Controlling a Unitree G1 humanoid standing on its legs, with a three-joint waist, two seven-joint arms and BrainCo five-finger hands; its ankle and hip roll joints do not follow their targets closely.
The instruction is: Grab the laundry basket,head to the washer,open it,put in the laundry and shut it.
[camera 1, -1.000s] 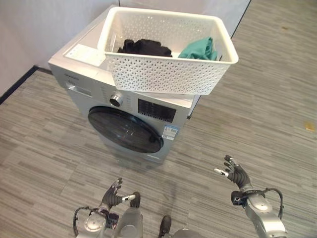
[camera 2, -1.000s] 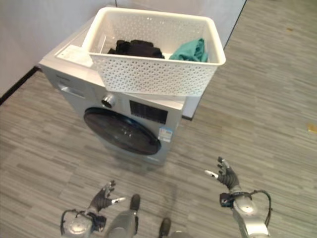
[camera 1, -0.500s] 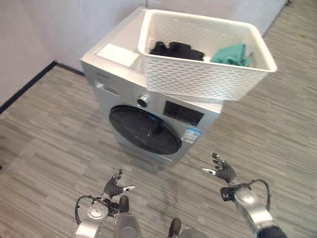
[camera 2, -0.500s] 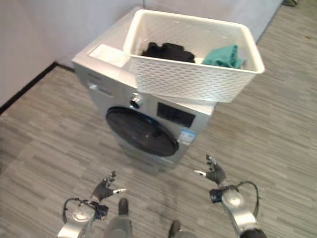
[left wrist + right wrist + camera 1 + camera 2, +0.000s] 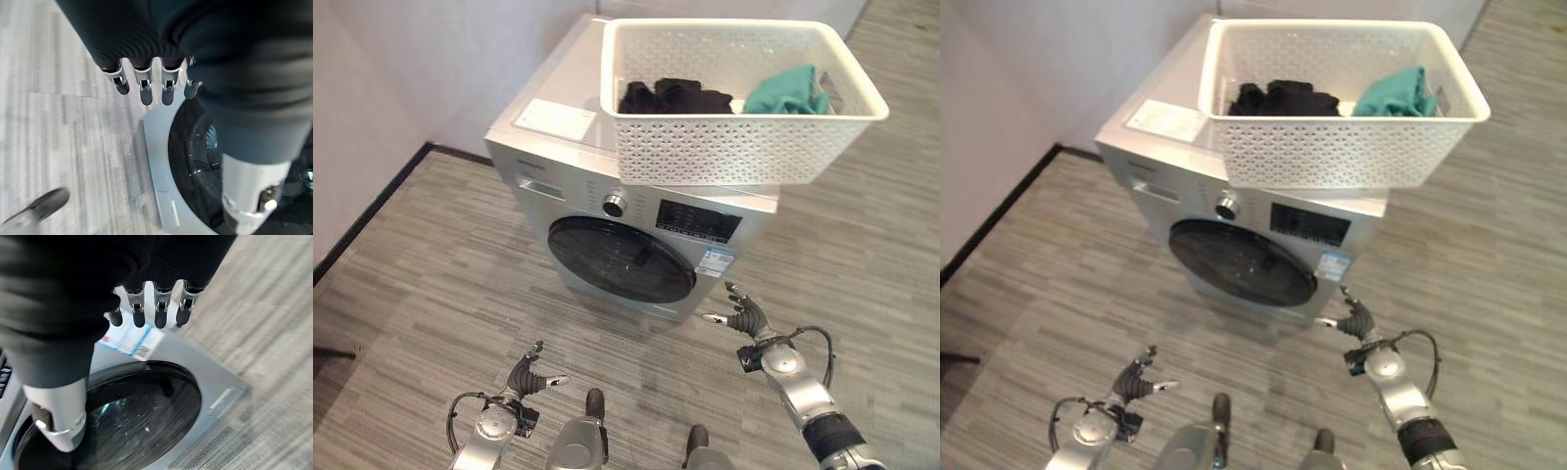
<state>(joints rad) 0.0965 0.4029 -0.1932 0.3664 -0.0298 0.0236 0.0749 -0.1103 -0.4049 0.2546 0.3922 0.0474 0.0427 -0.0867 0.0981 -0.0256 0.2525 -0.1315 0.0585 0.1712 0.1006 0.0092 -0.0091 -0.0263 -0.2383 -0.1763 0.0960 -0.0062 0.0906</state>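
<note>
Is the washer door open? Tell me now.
No, the dark round door sits shut against the washer front, with the basket on top and both hands away from it.

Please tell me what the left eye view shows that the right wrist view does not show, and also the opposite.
Left eye view alone: the white laundry basket on top of the washer, with black clothes and a teal garment inside, the control knob, and the left hand low over the floor. Right wrist view alone: a close look along the right hand's fingers, relaxed and holding nothing. Both: the shut dark round door, the blue-and-white sticker beside it, the right hand and the grey plank floor.
</note>
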